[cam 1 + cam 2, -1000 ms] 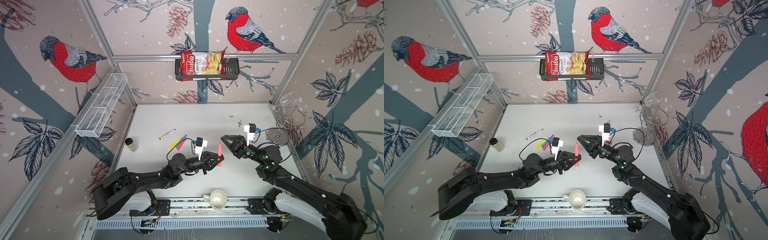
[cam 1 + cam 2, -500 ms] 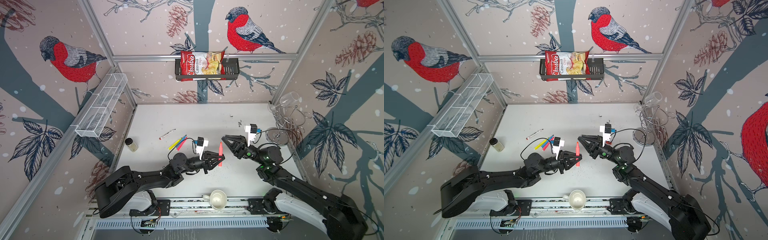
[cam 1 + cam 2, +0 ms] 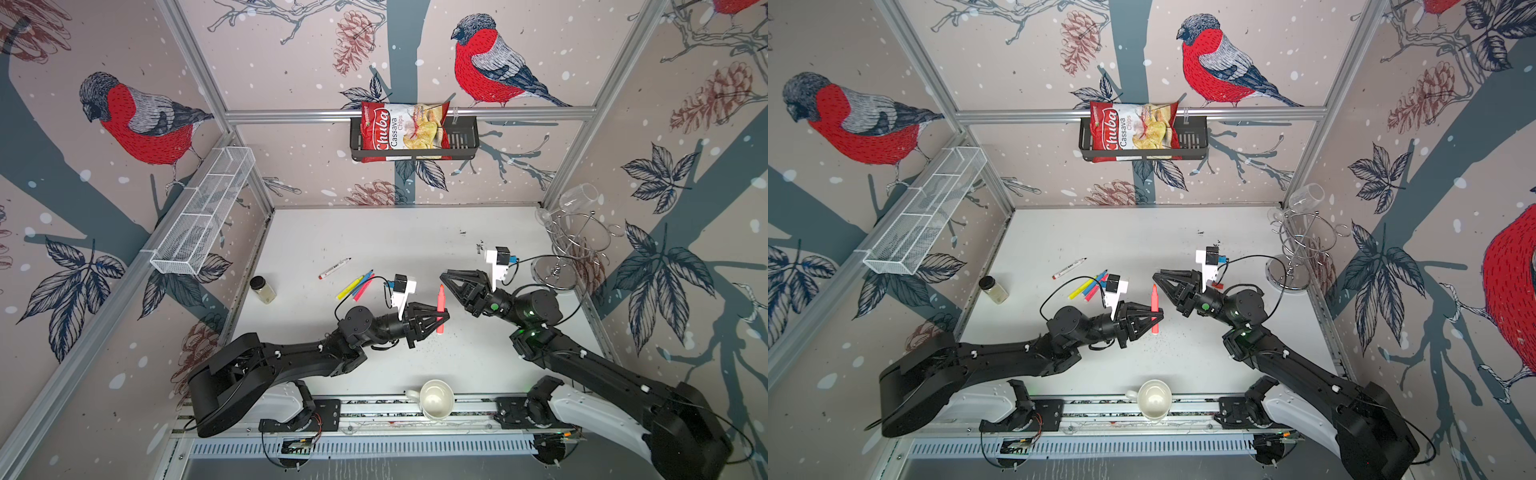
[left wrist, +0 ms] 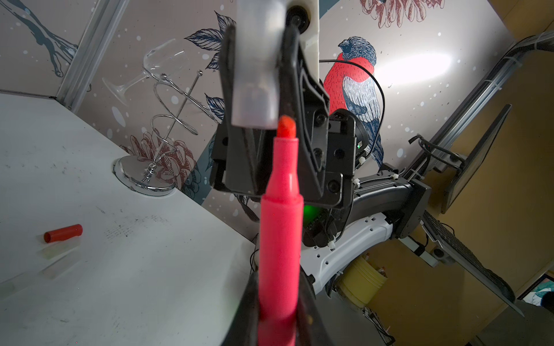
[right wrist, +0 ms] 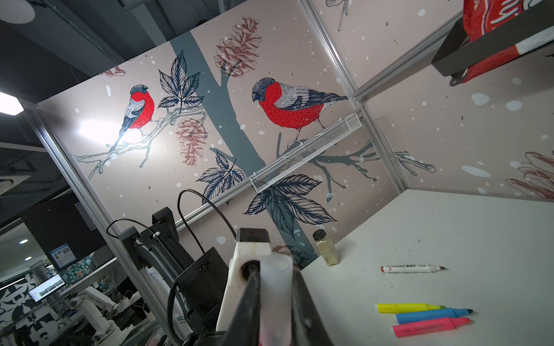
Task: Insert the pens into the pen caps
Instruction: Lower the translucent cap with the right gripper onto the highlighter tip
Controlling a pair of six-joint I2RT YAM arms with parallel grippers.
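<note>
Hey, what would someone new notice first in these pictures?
Mid-table, the left end effector grips a pink-red pen upright, its tip right by the translucent cap pinched by the right end effector. Behind them, a red chips bag sits in a wall basket among painted bullfinches.

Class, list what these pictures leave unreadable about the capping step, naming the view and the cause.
1. Tip seating, left wrist view: the pink pen tip sits at the translucent cap mouth; depth alignment unclear.
2. That cap, both top views: too small, hidden inside the right end effector.
3. Pen's rear end, left wrist view: cut off by the picture's bottom edge.
4. Loose clear caps beside the red cap, left wrist view: faint, count uncertain.
</note>
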